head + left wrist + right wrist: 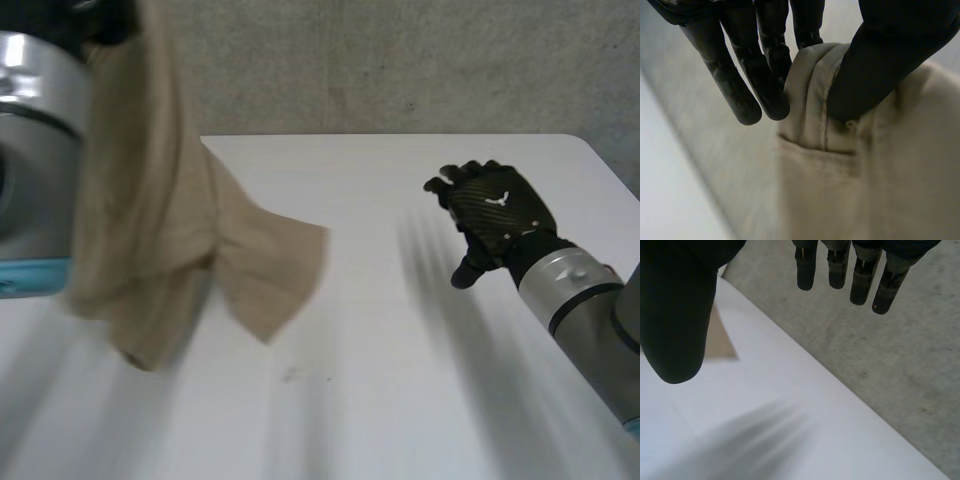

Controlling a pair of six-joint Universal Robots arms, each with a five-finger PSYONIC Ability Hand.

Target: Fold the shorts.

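You're at the lift-and-spread step, I'd judge — the shorts [150, 230] hang in the air at the left side of the table [420, 400], pinched by your left hand [880, 65], and nothing is folded yet. In the left wrist view the thumb presses a bunched ridge of the tan cloth against the fingers [765, 85], so that hand is closed on the shorts near a stitched hem or waistband; which of the two I can't tell. The lower part of the cloth drapes down toward the table top with one flap sticking out to the side, and whether it touches the surface is unclear. Your right hand [497, 215] hovers over the bare right half of the table, well apart from the cloth, its fingers [860, 285] straight and spread wide from the thumb, holding nothing. The next move, as I read it, calls for bringing the right hand across to take a free edge, then laying the shorts down flat so a fold line can be set. Count — one pair of shorts, two hands, one table
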